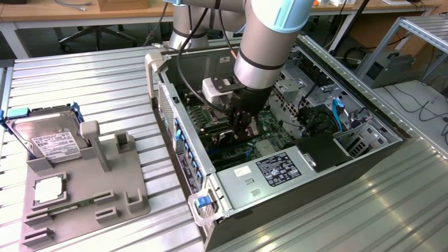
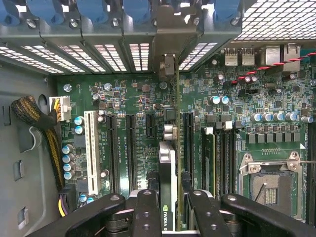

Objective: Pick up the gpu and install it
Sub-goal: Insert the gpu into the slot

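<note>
ribbed metal tabletop [image 1: 84, 79] carries everything. at the exterior view's left sits a grey fixture tray [image 1: 131, 207] with the silver hard drive [image 1: 49, 139] and a slim green memory stick [image 1: 70, 206]. further right lies the open computer case [image 1: 231, 210], with the arm reaching down into it.

in the wrist view the claw [image 2: 170, 197] is clamped on the gpu [image 2: 168, 158]. the card stands on edge above the motherboard [image 2: 123, 98], between two long black slots, and its pale bracket [image 2: 168, 64] is up at the rear slot openings.

the step in hand looks like seating the card. doing it well likely means keeping the card square to the board, its bottom edge over its slot and the bracket lined up with its opening. the press should go straight down and even, with no sideways drag across the small capacitors [image 2: 219, 99] close by.
</note>
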Tool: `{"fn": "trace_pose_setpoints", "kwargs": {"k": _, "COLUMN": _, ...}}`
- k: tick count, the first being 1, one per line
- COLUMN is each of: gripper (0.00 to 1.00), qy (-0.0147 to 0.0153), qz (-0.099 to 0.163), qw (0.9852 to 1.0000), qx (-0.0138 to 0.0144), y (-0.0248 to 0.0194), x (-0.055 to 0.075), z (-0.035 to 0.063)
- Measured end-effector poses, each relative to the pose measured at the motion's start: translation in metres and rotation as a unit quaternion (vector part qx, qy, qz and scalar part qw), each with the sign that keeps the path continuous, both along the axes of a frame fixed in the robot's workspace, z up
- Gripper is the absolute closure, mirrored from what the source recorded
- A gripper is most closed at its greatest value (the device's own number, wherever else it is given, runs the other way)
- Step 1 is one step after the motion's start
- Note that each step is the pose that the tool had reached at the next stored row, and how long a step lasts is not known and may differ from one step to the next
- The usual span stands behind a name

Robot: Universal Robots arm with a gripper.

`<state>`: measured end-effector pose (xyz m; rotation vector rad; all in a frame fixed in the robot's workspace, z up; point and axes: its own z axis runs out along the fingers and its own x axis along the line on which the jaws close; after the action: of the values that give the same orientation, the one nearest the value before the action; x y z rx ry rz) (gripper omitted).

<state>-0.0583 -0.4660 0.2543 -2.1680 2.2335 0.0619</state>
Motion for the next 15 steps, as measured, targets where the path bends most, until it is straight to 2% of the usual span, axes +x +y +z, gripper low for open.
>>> {"fn": "trace_pose_setpoints", "kwargs": {"k": 15, "gripper": 0.73, "qy": 0.0, "qz": 0.0, "qw": 1.0, "qx": 0.0, "y": 0.0, "x": 0.0, "z": 0.0}}
